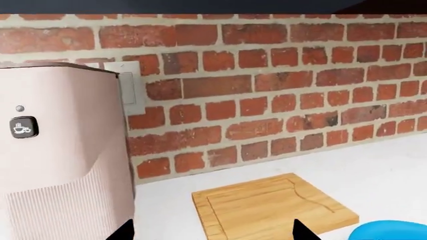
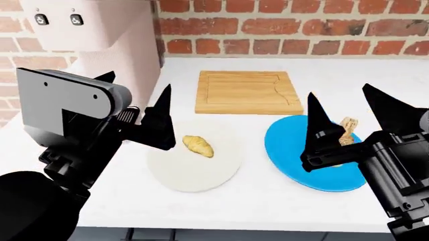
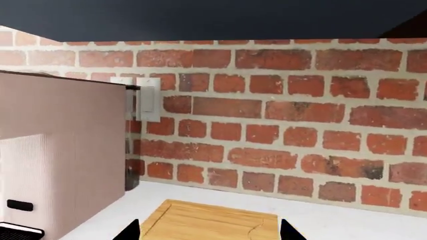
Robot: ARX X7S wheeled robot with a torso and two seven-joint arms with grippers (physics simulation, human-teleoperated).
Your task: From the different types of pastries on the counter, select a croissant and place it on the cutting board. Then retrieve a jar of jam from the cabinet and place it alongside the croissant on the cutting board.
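Note:
A golden-tan croissant (image 2: 198, 145) lies on a round cream plate (image 2: 201, 175) on the white counter (image 2: 261, 206). The wooden cutting board (image 2: 244, 93) lies bare behind it, near the brick wall; it also shows in the wrist views (image 1: 267, 207) (image 3: 207, 222). My left gripper (image 2: 136, 83) hovers open, left of the croissant and above the counter. Over the blue plate (image 2: 295, 160) my right gripper (image 2: 338, 91) is open, partly hiding a tan pastry (image 2: 347, 126). Both grippers (image 1: 212, 231) (image 3: 211, 231) hold nothing. The jar of jam is out of view.
A tall pale pink coffee machine (image 2: 94, 35) stands at the back left, close to my left arm; it fills one side of each wrist view (image 1: 60, 150) (image 3: 60, 150). A brick wall (image 2: 302, 25) with a white switch plate (image 3: 147, 97) backs the counter.

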